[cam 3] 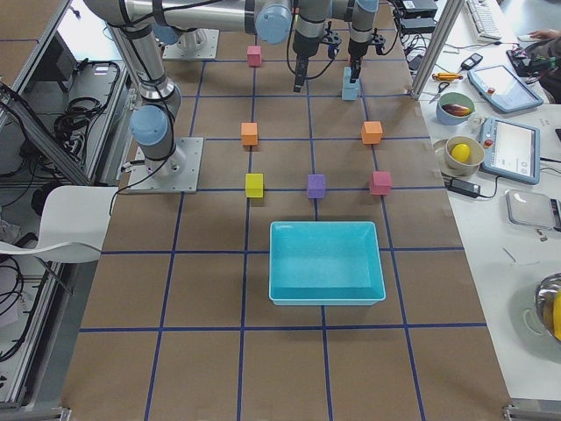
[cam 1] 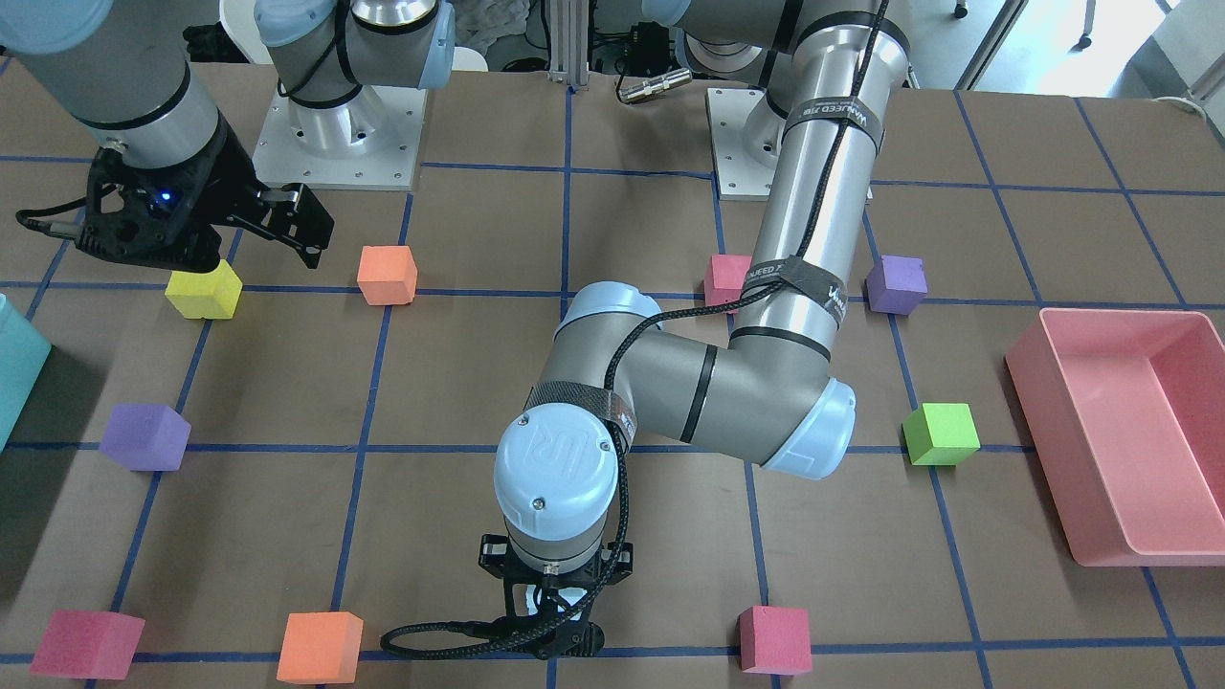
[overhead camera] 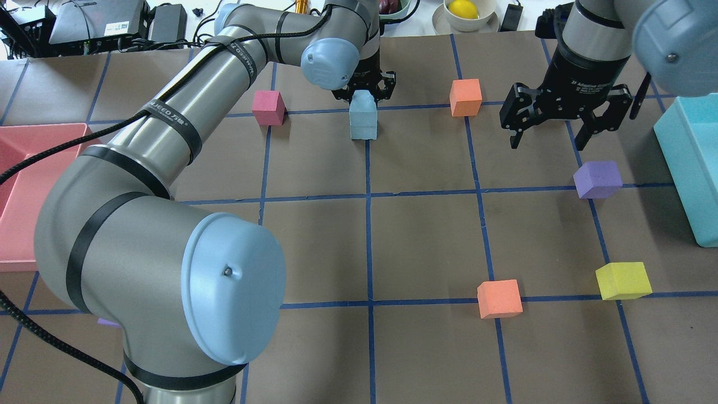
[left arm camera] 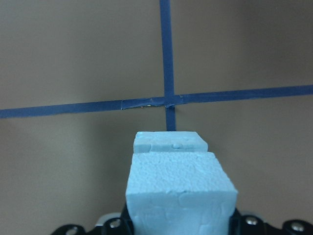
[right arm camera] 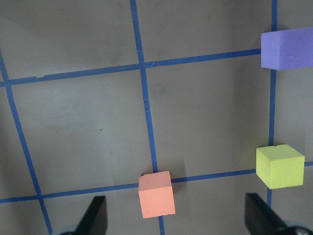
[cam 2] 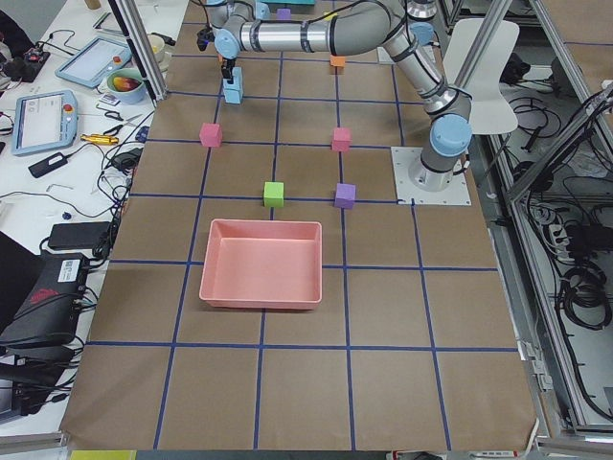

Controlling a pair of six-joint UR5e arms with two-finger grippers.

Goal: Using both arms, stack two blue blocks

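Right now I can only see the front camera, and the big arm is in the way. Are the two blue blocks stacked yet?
Observer: Yes. In the overhead view the upper blue block sits on the lower blue block.
Operator: Is the arm holding it?
Observer: The left gripper is shut on the upper one.
Operator: Where's the stack?
Observer: The left wrist view shows a blue tape crossing just past it.

Blue blocks in the left claw look like grainy matte foam, a bit scuffed. The claw's matte black plastic, arms satin brushed metal with smooth plastic caps. The table below it is flat matte brown, and the tape is slightly shiny.
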